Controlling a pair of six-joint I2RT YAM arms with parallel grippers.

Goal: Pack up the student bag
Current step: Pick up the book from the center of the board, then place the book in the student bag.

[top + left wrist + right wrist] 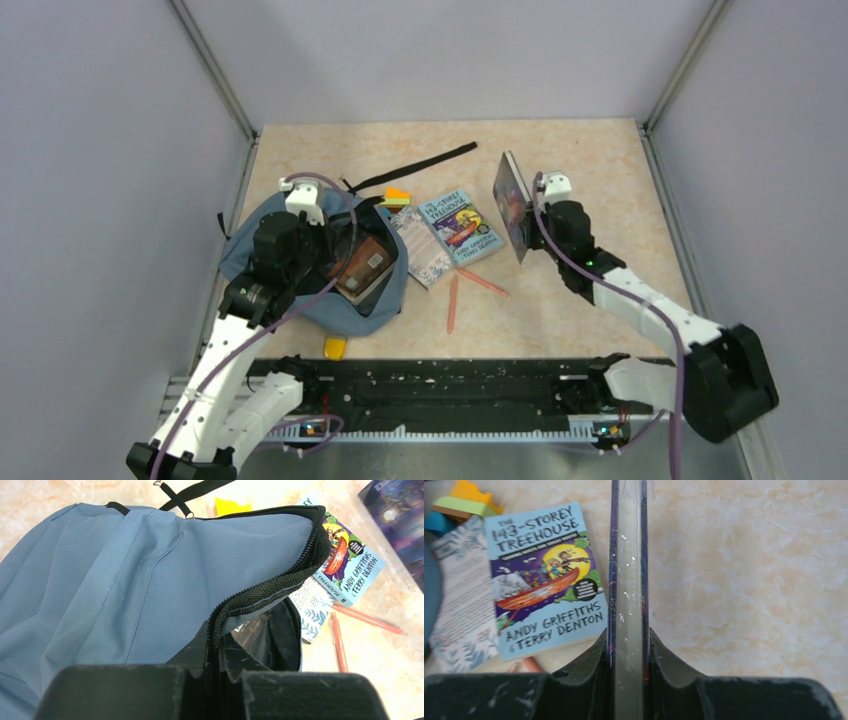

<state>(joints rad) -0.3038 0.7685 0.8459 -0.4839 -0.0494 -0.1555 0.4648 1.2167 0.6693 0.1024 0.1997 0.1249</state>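
Note:
The slate-blue student bag point(262, 222) lies at the left with its mouth open and a brown book point(362, 268) inside. My left gripper point(328, 238) is shut on the bag's black zipper rim point(260, 592). In the left wrist view the rim runs down between the fingers of that gripper point(215, 652), and the bag's fabric point(125, 580) fills the left and middle of the frame. My right gripper point(540, 215) is shut on a dark purple book point(512, 205) and holds it upright on edge above the table. The right wrist view shows that book edge-on point(629, 555) between the fingers of the gripper point(629, 647).
A light-blue "143-Storey Treehouse" book point(464, 226) and a leaf-patterned notebook point(420, 250) lie flat between the bag and the right gripper. Two orange pens point(452, 300) lie nearer. Coloured toy bricks point(398, 196), a black strap point(420, 165) and a yellow object point(335, 347) surround the bag.

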